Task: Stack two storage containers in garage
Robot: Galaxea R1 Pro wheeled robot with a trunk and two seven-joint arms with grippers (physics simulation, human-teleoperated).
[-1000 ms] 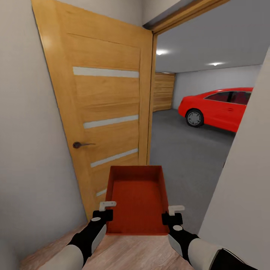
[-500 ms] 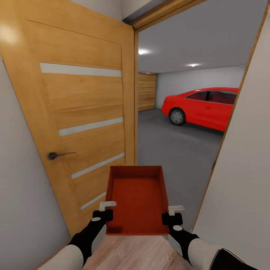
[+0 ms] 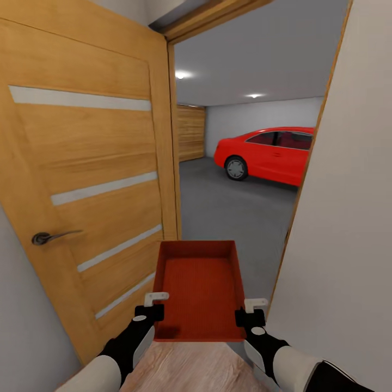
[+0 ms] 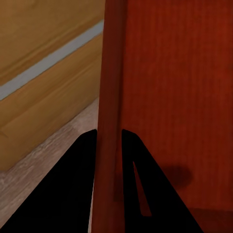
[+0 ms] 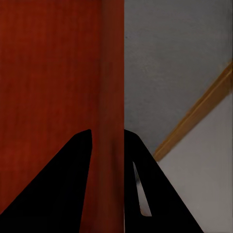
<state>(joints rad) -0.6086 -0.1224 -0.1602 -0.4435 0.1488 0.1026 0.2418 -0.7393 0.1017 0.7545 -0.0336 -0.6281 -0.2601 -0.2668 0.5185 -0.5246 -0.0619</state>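
Observation:
I carry one orange-red storage container (image 3: 198, 291) level in front of me, empty and without a lid. My left gripper (image 3: 155, 307) is shut on its left wall (image 4: 108, 121), one black finger (image 4: 73, 194) on each side of the rim. My right gripper (image 3: 246, 311) is shut on the right wall (image 5: 110, 121) in the same way. Through the open doorway ahead lies the garage, with its dark grey concrete floor (image 3: 228, 212) and pale grey walls. I stand on light wood planks (image 3: 190, 370) at the threshold.
An open wooden door (image 3: 87, 190) with a dark handle (image 3: 49, 237) stands close on my left. A pale wall with a wooden door frame (image 3: 305, 174) crowds my right. A red car (image 3: 267, 152) is parked at the garage's far right.
The view has advanced toward the doorway and turned; door, car and frame have slid left in the picture. Both grippers hold the container as before.

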